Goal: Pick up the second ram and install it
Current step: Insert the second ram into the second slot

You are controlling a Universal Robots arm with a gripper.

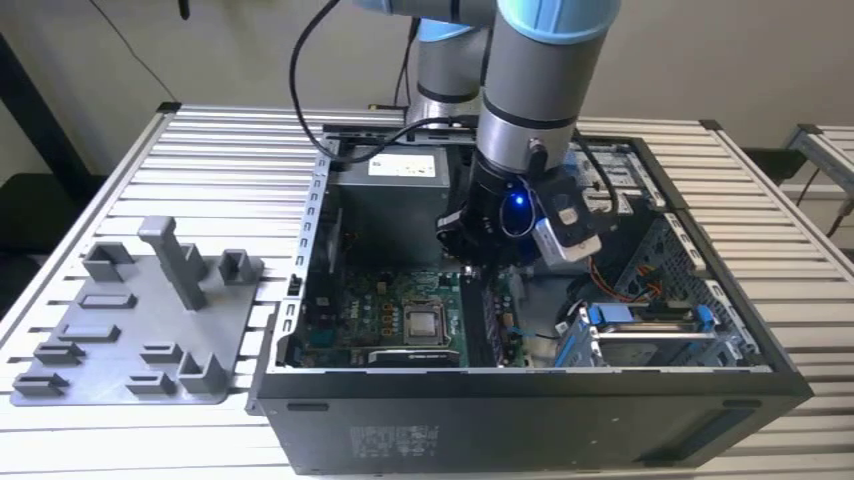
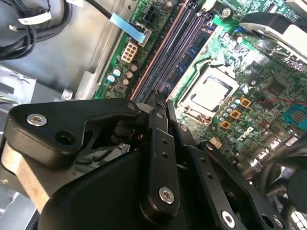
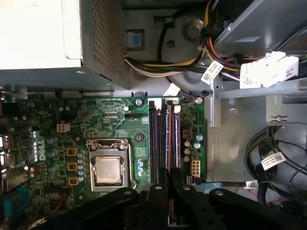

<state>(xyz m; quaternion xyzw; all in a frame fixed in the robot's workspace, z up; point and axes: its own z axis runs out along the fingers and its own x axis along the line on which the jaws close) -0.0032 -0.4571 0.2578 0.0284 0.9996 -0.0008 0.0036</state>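
- Gripper (image 3: 170, 178) position: low inside the open computer case (image 1: 534, 410), over the memory sockets (image 3: 156, 143) of the green motherboard (image 3: 110, 120), beside the processor socket (image 3: 108, 170).
- Fingers: drawn close together on a thin, dark, edge-on strip, judged to be the second ram (image 3: 170, 143). It lies in line with one socket and runs away from the fingertips along it.
- Progress, as a judgement: pick-up is done and the board has been brought to its socket. Seating looks under way or just reached, and the grip has not been let go.
- Grey fixture (image 1: 134, 340): stands on the table outside the case, at the exterior view's left, well apart from the arm.
- Unclear: whether the board is fully pressed home, whether the socket's end latches have closed, and whether a neighbouring socket already carries a board. In the exterior view the arm hides the contact point.
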